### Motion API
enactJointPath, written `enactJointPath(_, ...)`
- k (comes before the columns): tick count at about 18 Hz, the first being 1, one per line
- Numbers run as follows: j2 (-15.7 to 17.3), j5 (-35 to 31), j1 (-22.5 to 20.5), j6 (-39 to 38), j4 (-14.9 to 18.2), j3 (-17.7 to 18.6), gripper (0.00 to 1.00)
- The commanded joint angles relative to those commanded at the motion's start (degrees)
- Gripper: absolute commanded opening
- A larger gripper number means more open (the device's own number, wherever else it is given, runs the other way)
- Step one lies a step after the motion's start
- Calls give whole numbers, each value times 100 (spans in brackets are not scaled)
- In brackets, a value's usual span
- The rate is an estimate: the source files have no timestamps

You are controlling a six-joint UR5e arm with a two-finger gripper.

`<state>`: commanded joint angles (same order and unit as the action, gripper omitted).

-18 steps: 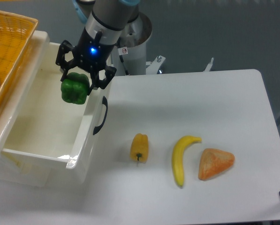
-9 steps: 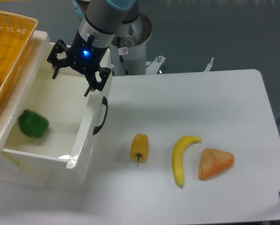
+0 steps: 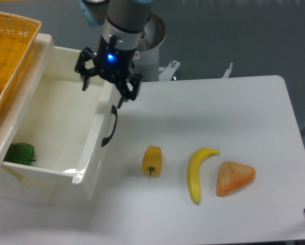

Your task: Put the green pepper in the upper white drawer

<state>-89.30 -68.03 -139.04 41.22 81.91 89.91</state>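
1. Upper white drawer (image 3: pixel 93 138): big glossy box on the table's (image 3: pixel 234 127) left side, pulled open, black handle (image 3: pixel 110 126) on its front wall facing the table mid. Risk: the arm's tool sits right over the front wall/rim, so a low move toward the table could clip the rim or handle and shove the drawer. Judged low risk, since the tool looks above the rim.
2. Tool (image 3: pixel 107 84): hangs over the drawer's far-right edge, fingers spread wide, holding nothing, blue light on. Risk: if it dips into the box it could knock the wall.
3. Green pepper (image 3: pixel 19 153): inside the drawer, at the near-left corner, up against the left wall, partly cut off by that wall. Task looks done as it lies. Risk: the glossy floor plus lobed shape means it may roll if the drawer gets bumped; deep walls should keep it in.
4. Pepper pose: looks tipped on its side, long axis roughly left-right along the near wall. Small dark nub on its right side may be the stem, pointing right; too small to be sure.
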Motion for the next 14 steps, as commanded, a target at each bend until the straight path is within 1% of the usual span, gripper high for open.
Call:
enactJointPath(3,53,-123,-228,9,0,0,100)
enactJointPath(7,53,-641,-316,18,0,0,100)
enactJointPath(11,88,-677,-624,158,87,0,100)
enactJointPath(14,79,-703,-791,299,88,17,100)
